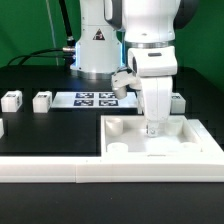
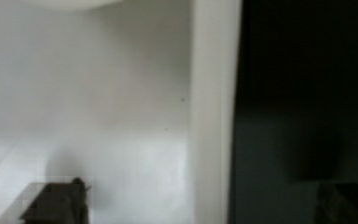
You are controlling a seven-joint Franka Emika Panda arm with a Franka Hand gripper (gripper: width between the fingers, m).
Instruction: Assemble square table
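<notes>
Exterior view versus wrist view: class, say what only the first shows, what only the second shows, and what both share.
Only the exterior view shows the white robot arm, the short white tagged block legs and the marker board. Only the wrist view shows the jaws' dark fingertips spread wide, gripping nothing. Both show the large white plastic square slab with its raised rim, lying on the black table.
</notes>
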